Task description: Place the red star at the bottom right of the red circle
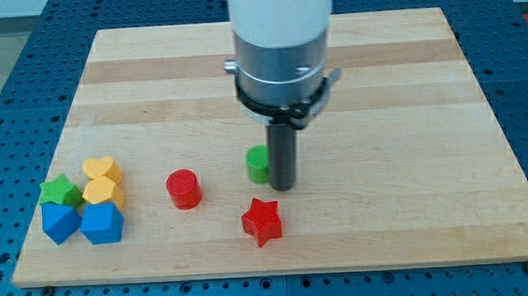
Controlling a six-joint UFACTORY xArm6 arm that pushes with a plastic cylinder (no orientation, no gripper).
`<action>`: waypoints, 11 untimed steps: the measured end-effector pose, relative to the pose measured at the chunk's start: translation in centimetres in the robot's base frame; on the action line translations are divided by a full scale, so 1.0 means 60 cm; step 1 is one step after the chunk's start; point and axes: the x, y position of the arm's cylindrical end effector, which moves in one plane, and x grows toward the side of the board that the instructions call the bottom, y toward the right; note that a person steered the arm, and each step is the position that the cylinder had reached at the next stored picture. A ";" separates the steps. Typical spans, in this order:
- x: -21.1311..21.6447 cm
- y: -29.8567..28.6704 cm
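Note:
The red star lies near the view's bottom, right of centre-left. The red circle, a short cylinder, stands to its upper left, apart from it. My tip rests on the board just above and to the right of the red star, not touching it. The tip stands right beside a green block, whose right side is hidden behind the rod.
At the view's bottom left sits a cluster: a green star, a yellow heart, a yellow block and two blue blocks. The wooden board lies on a blue perforated table.

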 end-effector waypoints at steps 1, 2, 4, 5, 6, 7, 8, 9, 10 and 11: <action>-0.009 -0.058; 0.012 0.033; 0.174 0.068; 0.147 0.048; 0.104 0.037; 0.090 -0.005; 0.096 -0.046; 0.119 -0.030; 0.167 -0.030; 0.156 -0.067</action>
